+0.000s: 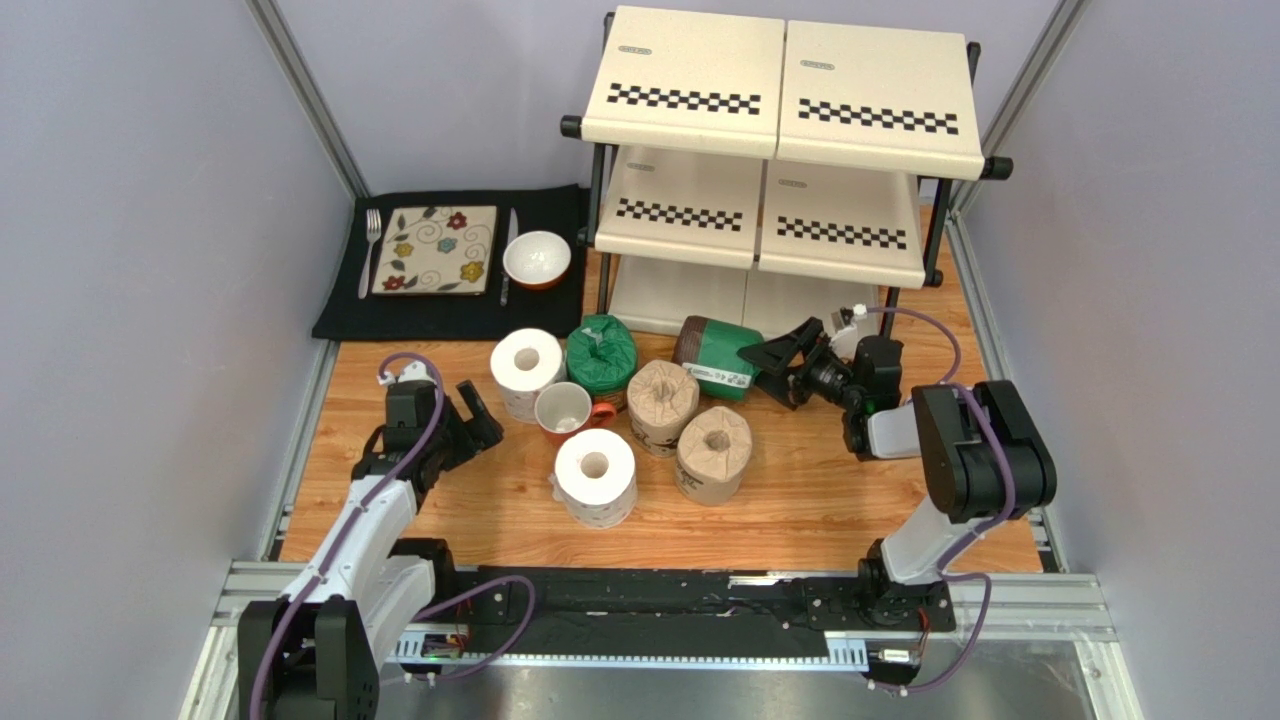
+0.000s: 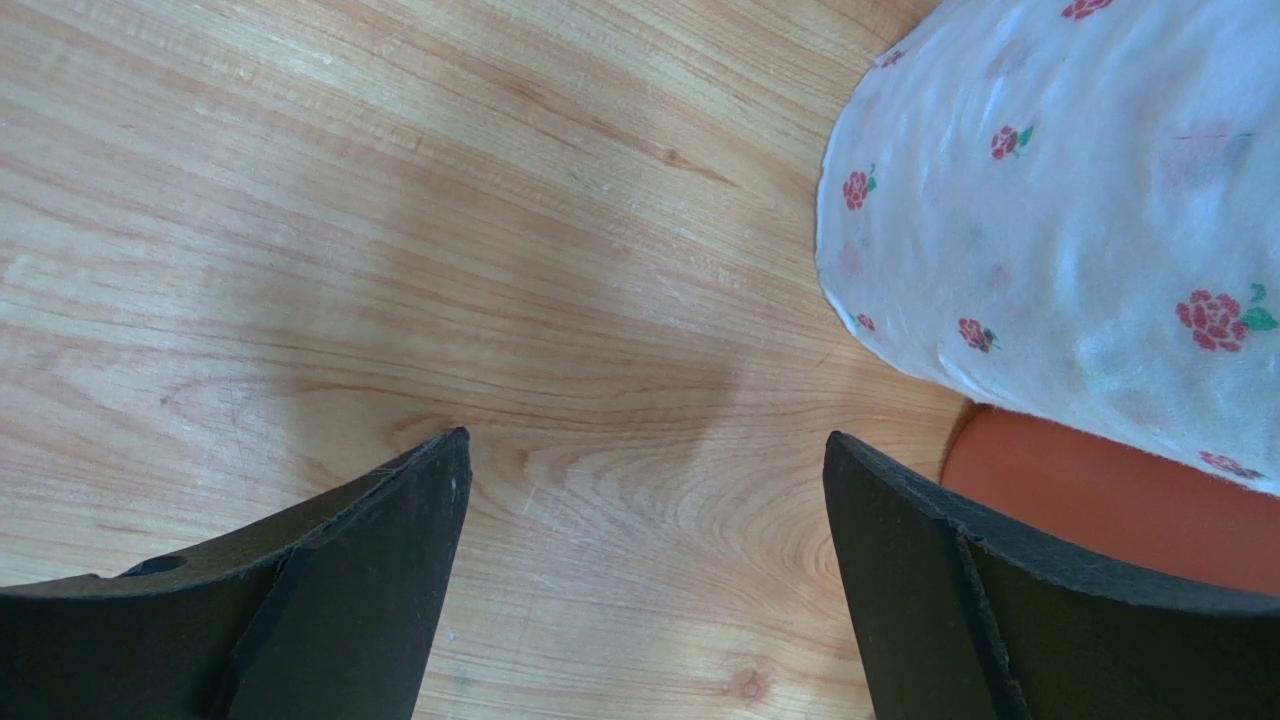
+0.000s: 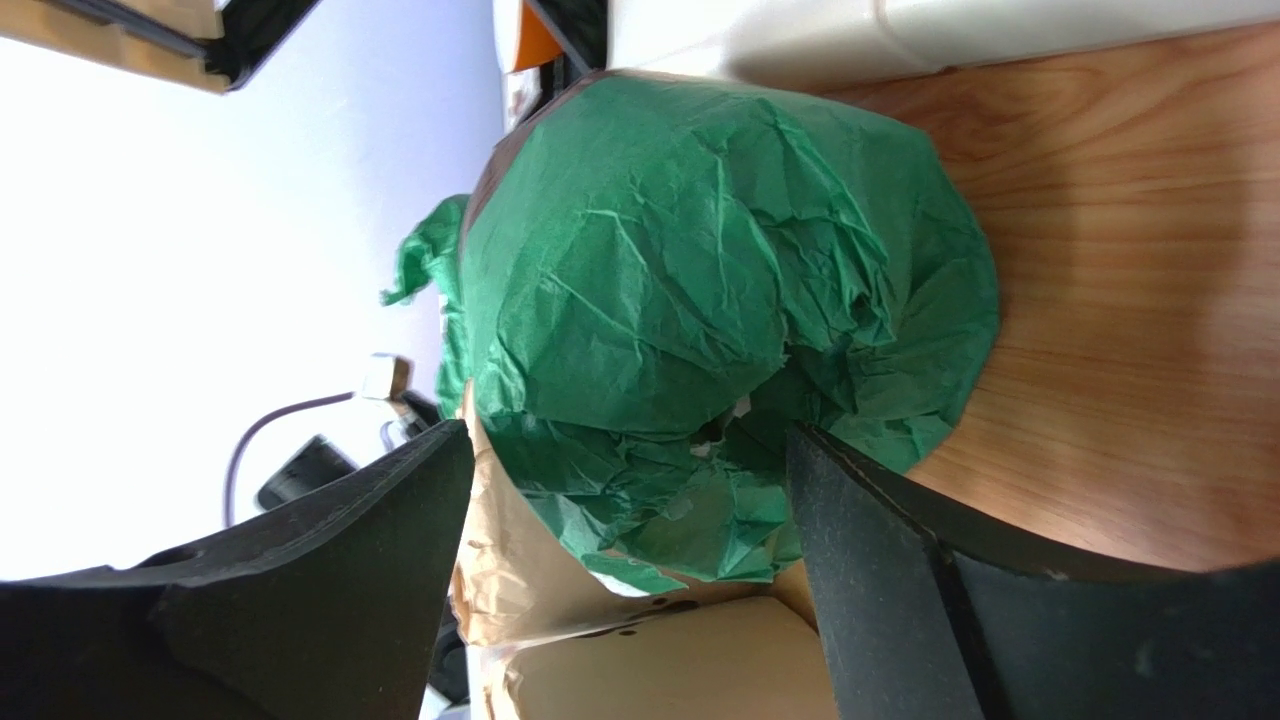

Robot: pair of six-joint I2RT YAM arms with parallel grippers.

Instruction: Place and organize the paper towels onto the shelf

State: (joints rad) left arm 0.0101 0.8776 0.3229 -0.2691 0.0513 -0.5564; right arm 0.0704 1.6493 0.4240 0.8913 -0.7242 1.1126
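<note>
The fingers (image 3: pixel 346 578) of the right gripper (image 3: pixel 628 450) stand wide apart and hold nothing. They straddle the crumpled end of a green-wrapped paper towel roll (image 3: pixel 706 315) that lies on its side on the wooden table (image 1: pixel 842 495), just in front of the bottom tier of the slanted cream shelf with checkered strips and a black tube frame (image 1: pixel 694 60). Whether either pad already touches the wrapping cannot be told. The left gripper (image 2: pixel 646 450) is also spread and empty, low over bare wood beside a white paper towel roll printed with small red flowers (image 2: pixel 1052 210). None of the six rolls is on the shelf. The second green roll (image 1: pixel 603 354), two tan-wrapped rolls (image 1: pixel 663 405) and the other white roll (image 1: pixel 597 477) cluster mid-table around a white-and-orange mug (image 1: pixel 567 407). The likely next step is to close on the lying green roll, and that carries some risks. The wrapper is loose and wrinkled, so the fingers could pinch paper rather than the firm body, and the roll could slip out on the lift. Being on its side, it may also roll away if one finger arrives first. A tan roll sits close in front of it, and an off-centre approach could knock it over. The tiers slope, so a roll set down on its side could run off the front edge, and a steep lift could clip the frame.
</note>
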